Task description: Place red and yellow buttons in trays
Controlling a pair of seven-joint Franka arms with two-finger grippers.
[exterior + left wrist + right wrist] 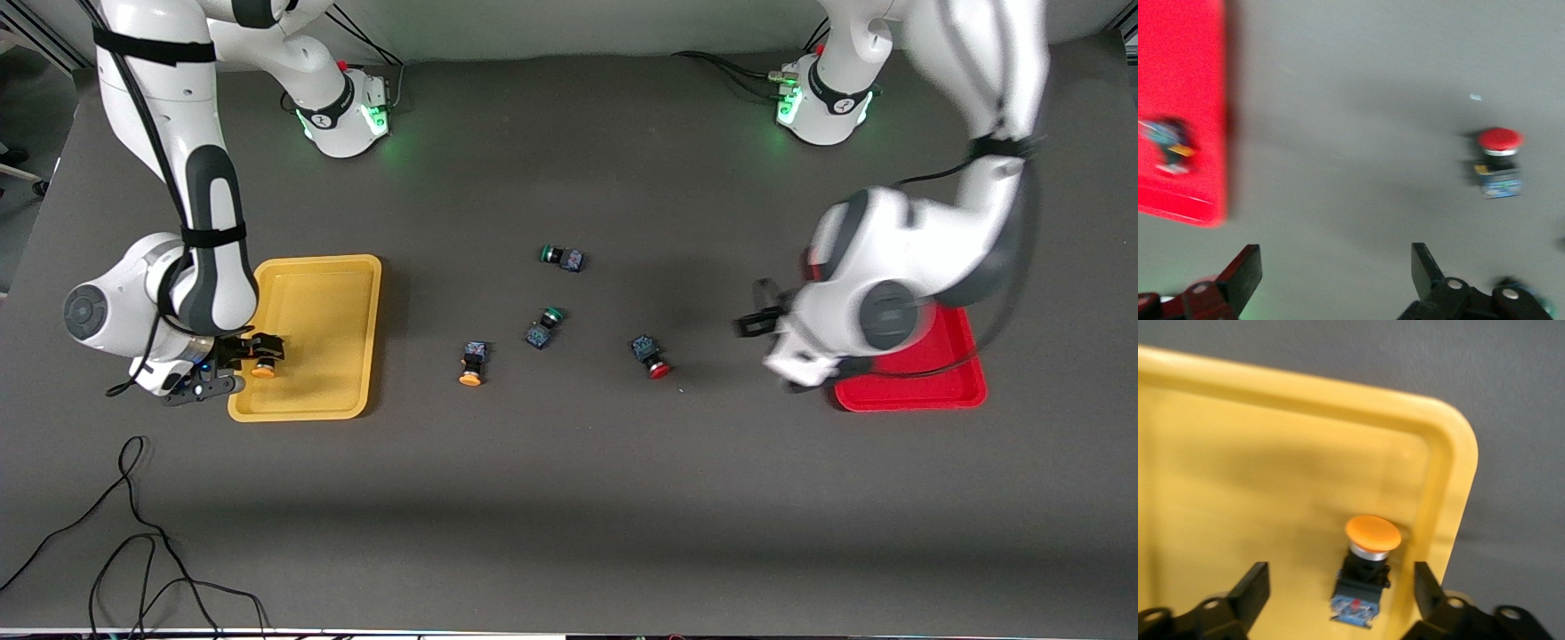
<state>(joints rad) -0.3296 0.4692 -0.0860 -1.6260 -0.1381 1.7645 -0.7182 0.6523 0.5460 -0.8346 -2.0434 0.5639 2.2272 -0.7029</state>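
Observation:
My right gripper (pixel 252 356) (pixel 1340 572) is open over the corner of the yellow tray (pixel 329 302) (pixel 1238 467) nearest the camera. A yellow button (pixel 263 370) (pixel 1371 537) lies in that tray between the fingers, just released. My left gripper (pixel 756 320) (pixel 1335 257) is open and empty over the table beside the red tray (pixel 925 387) (pixel 1185 80). A blurred button (pixel 1168 143) lies in the red tray. A red button (pixel 653 356) (pixel 1498 157) and a second yellow button (pixel 472 363) lie on the table.
Two green-capped switches (pixel 562 257) (pixel 544 326) lie mid-table, farther from the camera than the loose yellow button. The left arm covers much of the red tray. A black cable (pixel 133 533) loops near the table's front edge at the right arm's end.

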